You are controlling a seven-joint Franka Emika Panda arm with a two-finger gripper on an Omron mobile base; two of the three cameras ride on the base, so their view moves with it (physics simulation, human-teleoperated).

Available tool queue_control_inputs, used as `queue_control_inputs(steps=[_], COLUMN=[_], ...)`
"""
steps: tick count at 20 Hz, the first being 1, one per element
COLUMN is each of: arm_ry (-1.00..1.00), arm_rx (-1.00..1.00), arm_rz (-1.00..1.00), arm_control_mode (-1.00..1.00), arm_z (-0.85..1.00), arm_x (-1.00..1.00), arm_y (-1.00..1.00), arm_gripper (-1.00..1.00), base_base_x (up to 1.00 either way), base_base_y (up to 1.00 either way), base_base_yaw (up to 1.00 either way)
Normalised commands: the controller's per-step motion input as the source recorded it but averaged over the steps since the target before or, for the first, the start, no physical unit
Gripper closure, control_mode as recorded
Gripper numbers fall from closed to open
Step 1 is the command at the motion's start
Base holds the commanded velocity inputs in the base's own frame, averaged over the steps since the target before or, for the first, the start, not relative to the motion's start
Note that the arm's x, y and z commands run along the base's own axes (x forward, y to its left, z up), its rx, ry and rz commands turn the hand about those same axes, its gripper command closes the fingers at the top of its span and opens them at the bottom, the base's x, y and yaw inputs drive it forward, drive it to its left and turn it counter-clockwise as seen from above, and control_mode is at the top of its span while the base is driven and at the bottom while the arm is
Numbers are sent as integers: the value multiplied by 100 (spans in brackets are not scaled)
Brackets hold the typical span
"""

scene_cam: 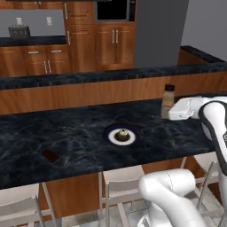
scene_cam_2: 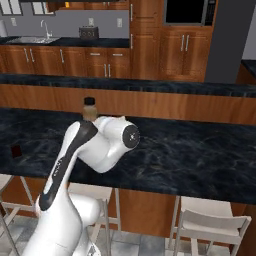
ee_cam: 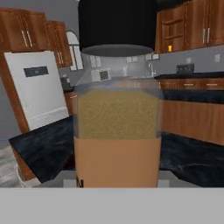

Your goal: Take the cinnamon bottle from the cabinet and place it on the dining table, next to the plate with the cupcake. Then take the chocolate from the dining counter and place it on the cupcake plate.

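A: What stands around the plate (scene_cam: 121, 135), and does anything block it?

B: I see the small round white plate with its dark rim on the black marbled stone table (scene_cam: 80, 133). A small brown cupcake (scene_cam: 123, 134) with a pale top sits on the plate. Left of the plate and nearer the table's front edge lies the chocolate (scene_cam: 50, 155), a flat dark reddish-brown bar, well apart from it. Nothing stands between the two. Behind the plate runs a higher black-topped wooden ledge (scene_cam: 88, 77).

A: Where is the bottle (scene_cam: 168, 99)?

B: Right of the plate, upright, against the white hand by the ledge. Whether its base touches the table I cannot tell.

A: Its make and contents?

B: In the hand view I read a clear cylindrical bottle (ee_cam: 116, 118) with a dark cap, a tan label band low down, and grainy tan powder filling it to the shoulder.

A: And the gripper (scene_cam: 165, 111)?

B: Clenched on the bottle; the fingertips themselves are hidden.
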Motion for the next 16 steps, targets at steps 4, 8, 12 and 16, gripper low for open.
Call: queue_control_inputs(steps=[4, 8, 12, 16], arm_ry=[6, 12, 5, -2], arm_rx=[3, 10, -1, -5], arm_rz=[44, 14, -1, -4], arm_control_mode=[-100, -100, -100, -100], arm_z=[-41, -32, -49, -62], arm_x=[23, 40, 45, 47], arm_y=[-31, -21, 0, 5], arm_gripper=[100, 100, 100, 100], base_base_x=[0, 0, 0, 0], base_base_y=[0, 0, 0, 0], base_base_yaw=[0, 0, 0, 0])
